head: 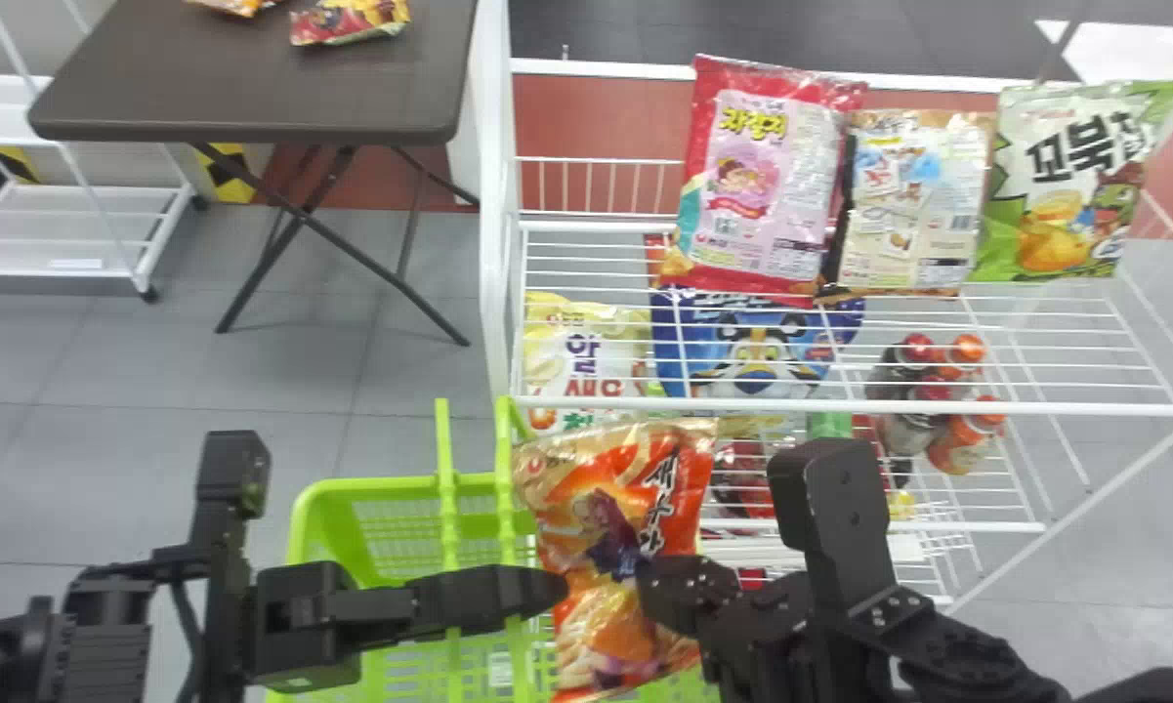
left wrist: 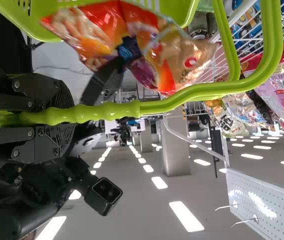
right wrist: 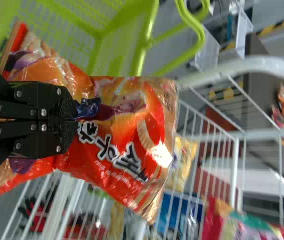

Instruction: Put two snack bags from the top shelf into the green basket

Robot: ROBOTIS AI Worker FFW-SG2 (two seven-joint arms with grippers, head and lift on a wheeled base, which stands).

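Low on our right side, we hold the right arm in from the bottom edge, its gripper [head: 666, 589] pointing inward to our left, its fingers clenched on the orange bag [head: 610, 488]. Our left arm reaches inward to the right, the left gripper [head: 537, 594] closed around a handle [left wrist: 107, 111] of the basket [head: 327, 488]. In our head view, the bag overlaps the basket's right part, printed front toward us, long axis running near to far, slightly slanted.
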